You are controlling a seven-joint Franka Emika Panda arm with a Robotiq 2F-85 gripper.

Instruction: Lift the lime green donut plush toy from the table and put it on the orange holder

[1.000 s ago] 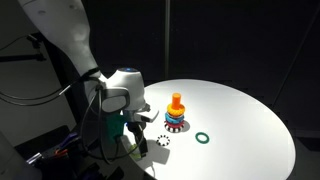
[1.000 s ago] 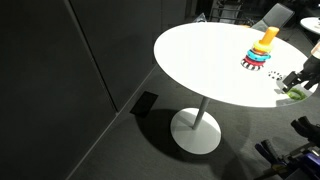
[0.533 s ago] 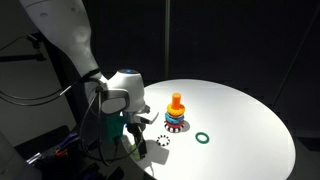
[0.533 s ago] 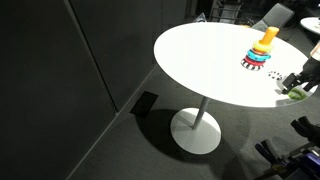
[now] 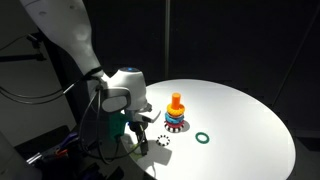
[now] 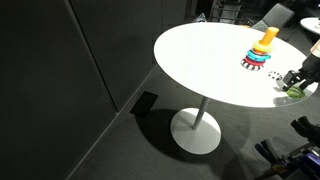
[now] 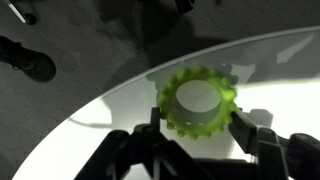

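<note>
The lime green donut plush toy (image 7: 185, 122) lies on the white table (image 7: 120, 100) near its edge, filling the middle of the wrist view. My gripper (image 7: 196, 120) is closing on it, one black finger (image 7: 150, 125) at each side of the ring. In an exterior view the gripper (image 6: 297, 85) hangs low at the table's rim with the green toy (image 6: 296, 92) beneath it. The orange holder (image 5: 176, 101) stands upright near the table's middle with coloured rings stacked at its base; in both exterior views it is a short way from the gripper (image 5: 137, 135).
A dark green ring (image 5: 203, 138) and a black-and-white speckled ring (image 5: 164, 140) lie loose on the table (image 5: 240, 120) near the holder. The round tabletop stands on a single pedestal (image 6: 196, 130). Dark floor and cables surround it.
The jaws have begun to close from wide open onto the lime green ring. The arm has stayed in place at the table's edge.
</note>
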